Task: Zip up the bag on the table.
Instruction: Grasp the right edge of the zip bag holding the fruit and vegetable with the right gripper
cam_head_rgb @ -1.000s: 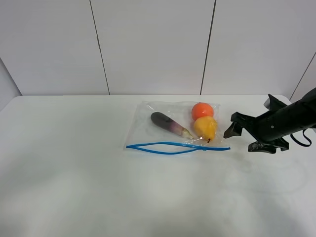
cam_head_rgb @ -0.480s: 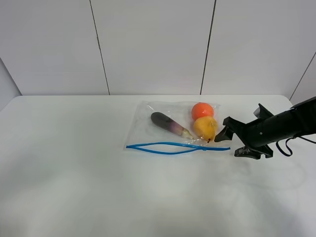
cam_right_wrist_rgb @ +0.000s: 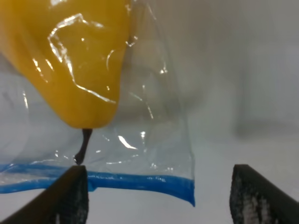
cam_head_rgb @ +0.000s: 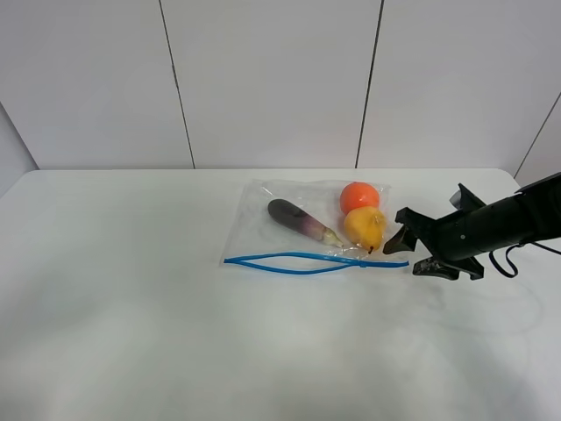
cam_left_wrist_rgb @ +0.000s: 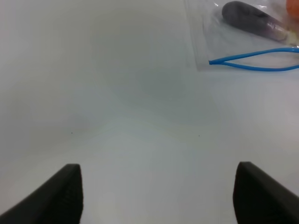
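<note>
Bag (cam_head_rgb: 302, 232) lay right of centre on the table (cam_head_rgb: 131, 307), zipper (cam_head_rgb: 307, 260) gaping along its lower edge, so the right gripper (cam_head_rgb: 403, 260) stood open astride the zipper's right end, apparently to pinch it, while the left gripper (cam_left_wrist_rgb: 156, 191), open, held nothing.

The right arm (cam_head_rgb: 517, 219) is black. It comes in from the right side of the high view and reaches out long and low toward the middle. At its end is the right gripper (cam_head_rgb: 405, 257). Its two fingers (cam_right_wrist_rgb: 70, 196) are spread apart with a gap between them, and nothing is pinched in that gap. The left gripper (cam_left_wrist_rgb: 156, 167) shows only in its own wrist view. Its two dark tips are very wide apart, pointing down, and it holds nothing.
</note>
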